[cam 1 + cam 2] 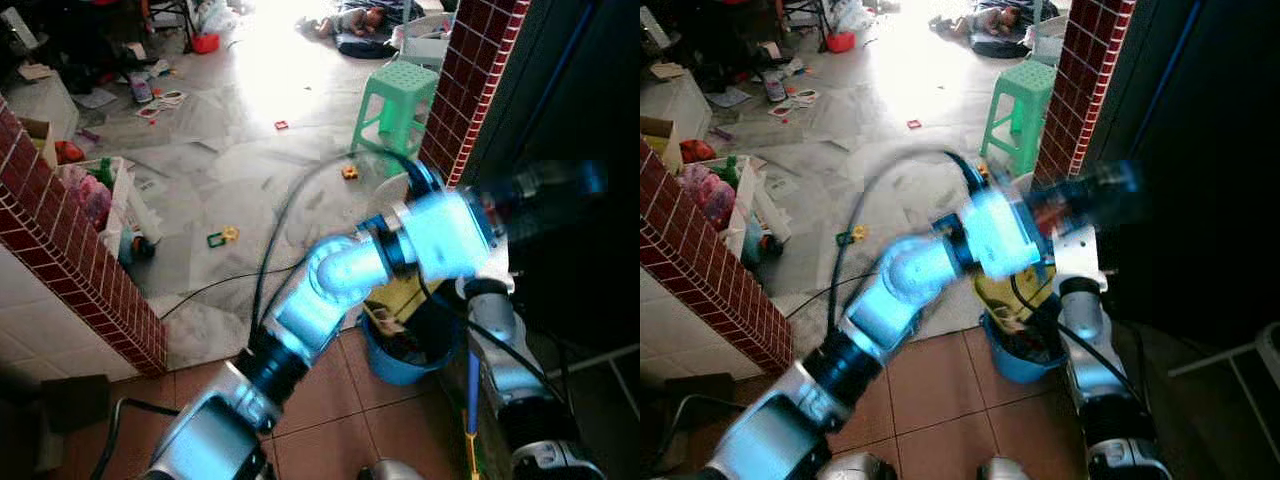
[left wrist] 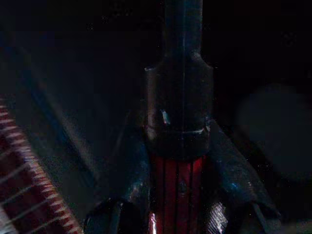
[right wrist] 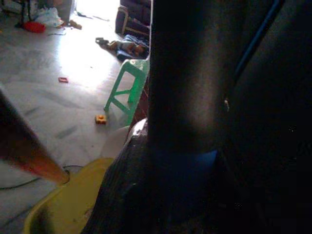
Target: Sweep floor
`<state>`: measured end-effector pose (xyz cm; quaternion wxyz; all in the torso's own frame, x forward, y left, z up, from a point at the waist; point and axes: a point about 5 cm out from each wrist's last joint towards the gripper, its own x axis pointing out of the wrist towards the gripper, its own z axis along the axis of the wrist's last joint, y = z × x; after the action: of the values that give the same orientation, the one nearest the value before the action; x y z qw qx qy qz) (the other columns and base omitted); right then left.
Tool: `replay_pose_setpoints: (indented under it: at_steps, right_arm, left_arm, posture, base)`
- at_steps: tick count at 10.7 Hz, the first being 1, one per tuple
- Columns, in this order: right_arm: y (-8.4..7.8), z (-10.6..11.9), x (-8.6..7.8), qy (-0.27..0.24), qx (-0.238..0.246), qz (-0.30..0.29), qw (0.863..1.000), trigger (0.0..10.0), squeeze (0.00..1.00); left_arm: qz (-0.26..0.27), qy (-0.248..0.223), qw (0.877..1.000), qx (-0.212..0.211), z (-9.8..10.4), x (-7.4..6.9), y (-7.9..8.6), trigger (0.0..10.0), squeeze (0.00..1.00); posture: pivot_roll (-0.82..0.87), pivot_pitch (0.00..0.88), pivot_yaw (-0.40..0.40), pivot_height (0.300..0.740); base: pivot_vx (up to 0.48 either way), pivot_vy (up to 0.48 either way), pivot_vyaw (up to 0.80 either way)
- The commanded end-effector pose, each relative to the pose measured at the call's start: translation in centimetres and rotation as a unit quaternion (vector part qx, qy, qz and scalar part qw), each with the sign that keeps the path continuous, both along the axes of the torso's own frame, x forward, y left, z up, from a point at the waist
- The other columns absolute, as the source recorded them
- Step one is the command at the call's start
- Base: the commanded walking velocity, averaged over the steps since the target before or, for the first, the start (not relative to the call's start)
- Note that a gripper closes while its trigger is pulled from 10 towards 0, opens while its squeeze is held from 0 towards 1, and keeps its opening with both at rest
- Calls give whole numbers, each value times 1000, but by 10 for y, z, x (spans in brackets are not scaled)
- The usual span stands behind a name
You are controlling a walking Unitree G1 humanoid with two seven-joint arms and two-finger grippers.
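My left arm [image 1: 330, 280] reaches across to the right, into the dark gap beside the brick pillar [image 1: 470, 80]. Its gripper [image 1: 545, 185] is blurred there. The left wrist view has that gripper's two fingers [image 2: 117, 214] closed around a broom handle [image 2: 178, 146], black above and ribbed red below. My right arm [image 1: 495, 340] stands low at the right, behind the left arm. A blue pole with a yellow tip [image 1: 470, 400] runs down beside it. A dark pole with a blue band [image 3: 187, 122] passes close in front of the right wrist camera.
A blue bucket [image 1: 395, 365] and a yellow dustpan [image 3: 63, 204] sit at the pillar's foot. A green stool [image 1: 395, 100] stands beyond. Small toys [image 1: 220, 238], papers and a black cable [image 1: 270, 250] litter the pale floor. A brick wall [image 1: 80, 270] is on the left. A small figure [image 1: 350, 20] lies far off.
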<state>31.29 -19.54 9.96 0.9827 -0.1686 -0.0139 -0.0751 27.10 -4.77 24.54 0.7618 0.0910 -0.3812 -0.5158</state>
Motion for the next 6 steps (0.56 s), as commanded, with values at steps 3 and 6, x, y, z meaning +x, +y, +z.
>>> replay_pose_setpoints:
  at_steps: [3,6]
  right_arm:
    - [6,12,9,-28,-15,17,999,10000,0]
    - [6,12,11,-28,-15,17,999,10000,0]
  left_arm:
    - [65,-54,989,-125,71,16,26,10000,0]
    - [56,-30,991,-122,56,7,19,10000,0]
  posture:
    - [-38,0,3,740]
    - [-39,0,4,740]
  base:
    - [0,0,0]
    - [0,0,0]
